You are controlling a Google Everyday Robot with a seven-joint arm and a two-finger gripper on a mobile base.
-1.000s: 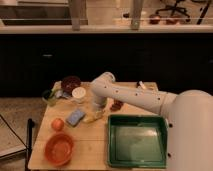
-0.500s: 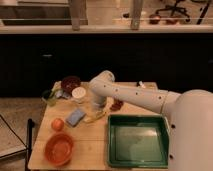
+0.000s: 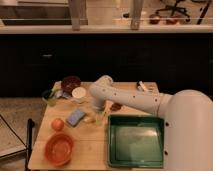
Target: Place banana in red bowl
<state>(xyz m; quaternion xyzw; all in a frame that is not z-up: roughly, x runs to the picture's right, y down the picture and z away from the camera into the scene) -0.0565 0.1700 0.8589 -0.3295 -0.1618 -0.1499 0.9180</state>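
Wooden tabletop (image 3: 95, 145) before dark cabinets carries a wide orange-red plastic bowl (image 3: 59, 148) at its near left. Beyond that bowl, rightward, lies the small yellow banana (image 3: 90, 119), under the white arm's gripper (image 3: 98, 116); its grip state cannot be told.

The white arm is reaching across the wooden tabletop (image 3: 95, 145), its tool (image 3: 96, 116) hanging right over the banana (image 3: 90, 119) beside a blue sponge (image 3: 75, 117). The red bowl (image 3: 59, 148) is sitting near the front left corner, an orange (image 3: 58, 124) just behind it and a green tray (image 3: 136, 141) to its right.
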